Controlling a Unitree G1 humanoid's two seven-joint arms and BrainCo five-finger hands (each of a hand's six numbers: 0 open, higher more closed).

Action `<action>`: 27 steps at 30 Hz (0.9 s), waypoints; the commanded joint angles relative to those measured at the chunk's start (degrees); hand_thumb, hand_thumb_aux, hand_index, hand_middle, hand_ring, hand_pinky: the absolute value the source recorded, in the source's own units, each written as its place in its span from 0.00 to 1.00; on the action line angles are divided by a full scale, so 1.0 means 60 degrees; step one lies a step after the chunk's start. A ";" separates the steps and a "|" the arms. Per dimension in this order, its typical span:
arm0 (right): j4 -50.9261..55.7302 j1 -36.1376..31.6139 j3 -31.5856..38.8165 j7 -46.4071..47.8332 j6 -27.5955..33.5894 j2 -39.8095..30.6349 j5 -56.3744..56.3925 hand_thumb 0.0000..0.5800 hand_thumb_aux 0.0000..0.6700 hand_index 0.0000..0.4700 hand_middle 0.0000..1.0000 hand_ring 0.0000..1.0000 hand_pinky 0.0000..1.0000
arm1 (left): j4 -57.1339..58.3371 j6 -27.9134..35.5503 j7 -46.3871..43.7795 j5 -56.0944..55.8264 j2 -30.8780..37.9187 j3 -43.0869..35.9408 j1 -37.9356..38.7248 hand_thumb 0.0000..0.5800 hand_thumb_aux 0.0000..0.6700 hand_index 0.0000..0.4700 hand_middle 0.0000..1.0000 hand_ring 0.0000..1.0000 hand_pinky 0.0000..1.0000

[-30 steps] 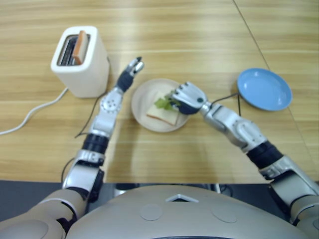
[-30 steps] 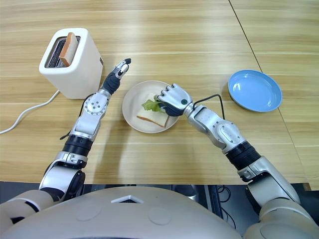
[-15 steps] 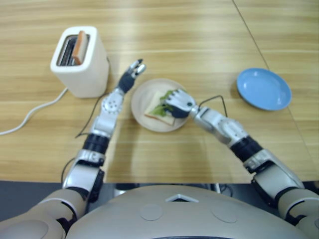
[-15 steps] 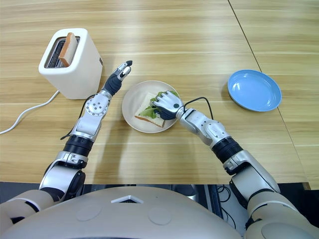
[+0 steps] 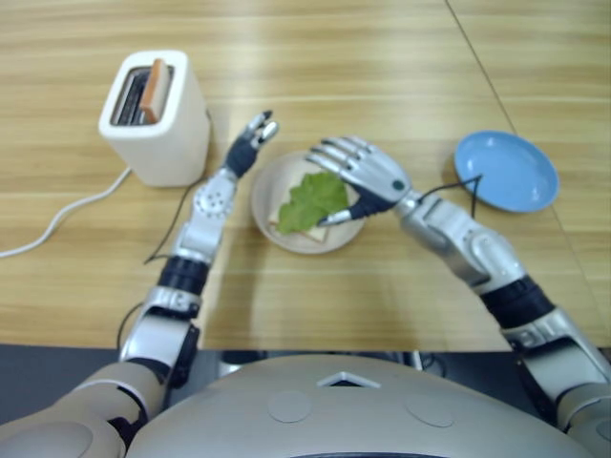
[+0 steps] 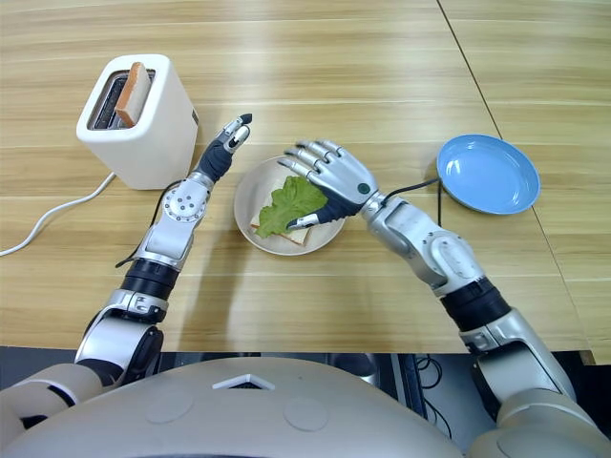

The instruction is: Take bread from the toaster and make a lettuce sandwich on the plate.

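Lying spread out on the plate (image 6: 247,191), the lettuce (image 6: 284,202) now covers most of the bread (image 6: 300,235). We see only the near corners of the bread poking out from under the leaf. A second ago the leaf was bunched up in the right hand's curled fingers above the bread. Half a second ago that hand was pressed low onto the plate.

The right hand (image 6: 336,176) has since let go and lifted. It hovers over the plate's right rim with its fingers spread wide and holding nothing. Its thumb points down at the leaf's near edge, and we cannot tell whether it touches.

The left hand (image 6: 229,141) has hardly moved. It sits just left of the plate, between plate and toaster (image 6: 153,124), with straight fingers and an empty grip. The toaster, further left of the plate, has stayed put, and a second slice (image 6: 134,93) stands upright in its slot.

We count one leaf, two slices of bread (one on the plate, one in the toaster), one toaster and two dishes. The second dish is a blue plate (image 6: 487,172) well to the right of the plate, unchanged. One white cord (image 6: 48,224) runs from the toaster across the table (image 6: 334,76), away from the plate to the left.
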 commanded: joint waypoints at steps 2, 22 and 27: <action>-0.0872 0.0273 -0.1211 0.0347 0.0255 -0.0346 0.0464 0.00 0.00 0.00 0.00 0.00 0.00 | -0.1833 -0.0229 0.0843 0.0925 0.0623 0.0368 0.0257 0.00 0.00 0.00 0.00 0.00 0.00; 0.0125 0.0738 -0.1987 0.0109 0.0274 -0.0055 0.0795 0.00 0.00 0.00 0.00 0.00 0.00 | 0.0755 0.3859 0.2138 0.5094 0.3004 0.0539 -0.0918 0.00 0.00 0.00 0.00 0.00 0.00; 0.0098 0.0754 -0.2035 0.0127 0.0296 -0.0041 0.0766 0.00 0.00 0.00 0.00 0.00 0.00 | 0.1282 0.3699 0.2324 0.4657 0.2929 0.0569 -0.1064 0.10 0.05 0.05 0.00 0.00 0.00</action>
